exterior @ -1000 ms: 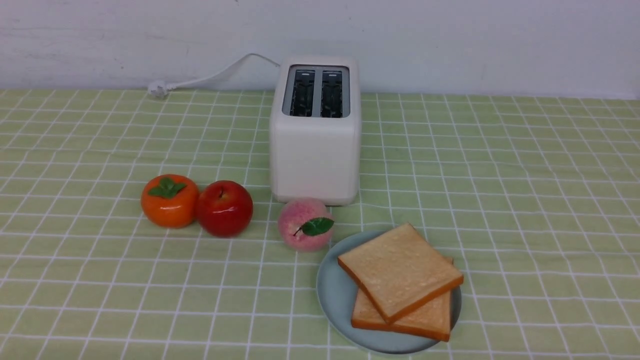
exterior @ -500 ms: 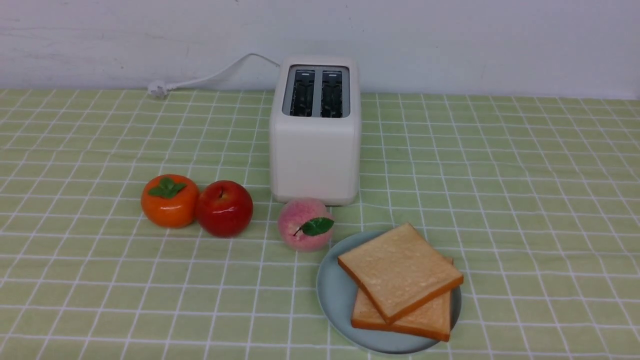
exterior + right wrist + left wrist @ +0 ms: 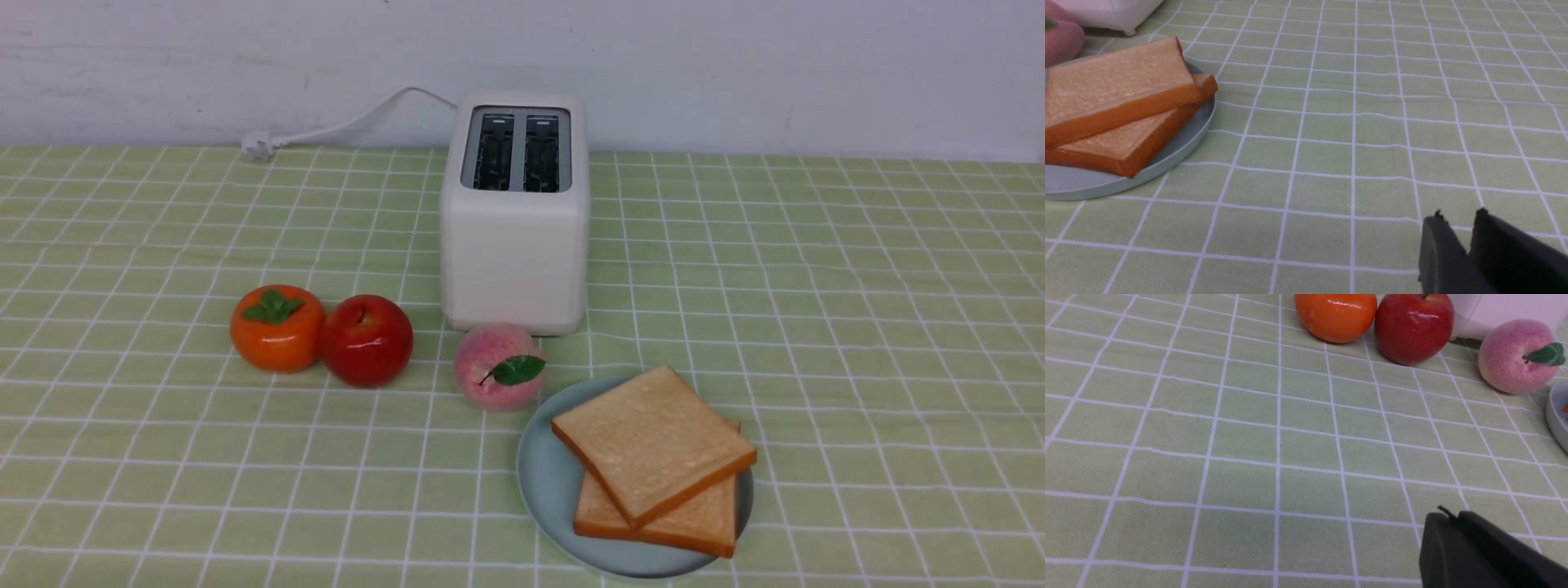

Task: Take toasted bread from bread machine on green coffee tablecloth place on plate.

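Green cloth [image 3: 245, 490] supports the plate [image 3: 539, 482], where both toasts [image 3: 653, 441] lie crossed, one overlapping the other. With their job seemingly done, the left gripper [image 3: 1448, 514] is closed and the right [image 3: 1458, 220] slightly parted, both empty.

Two square pale-tan toast slices with orange-brown crusts [image 3: 653, 441]: stacked skewed, lower flat on round pale blue-green plate [image 3: 549, 482] at green-and-white grid tablecloth's [image 3: 245, 457] near edge, right of centre. White two-slot toaster [image 3: 516, 253]: upright, far edge, slots empty.
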Available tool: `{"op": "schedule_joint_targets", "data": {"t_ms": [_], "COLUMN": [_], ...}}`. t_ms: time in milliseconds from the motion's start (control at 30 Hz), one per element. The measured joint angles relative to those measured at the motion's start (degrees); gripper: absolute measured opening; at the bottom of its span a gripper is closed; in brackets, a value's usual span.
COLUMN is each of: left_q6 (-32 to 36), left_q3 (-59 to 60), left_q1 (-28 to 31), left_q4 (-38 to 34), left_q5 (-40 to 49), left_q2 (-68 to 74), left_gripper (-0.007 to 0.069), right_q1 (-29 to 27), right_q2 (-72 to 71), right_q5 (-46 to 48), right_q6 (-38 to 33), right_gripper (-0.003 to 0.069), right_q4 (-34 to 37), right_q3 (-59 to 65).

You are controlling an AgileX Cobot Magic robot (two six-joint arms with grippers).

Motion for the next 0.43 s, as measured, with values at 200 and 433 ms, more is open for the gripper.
{"op": "schedule_joint_targets", "data": {"t_ms": [200,433], "left_q6": [0.00,0.00], "left_q3": [0.00,0.00], "left_q1": [0.00,0.00], "left_q4": [0.00,0.00], "left_q5": [0.00,0.00], "left_q2": [0.00,0.00], "left_gripper": [0.0022,0.0034], "right_q1": [0.00,0.00], "right_q2": [0.00,0.00], "right_q5": [0.00,0.00], "right_q6": [0.05,0.05], "right_gripper": [0.0138,0.0144], "right_q4": [0.00,0.00], "right_q3": [0.00,0.00]}}
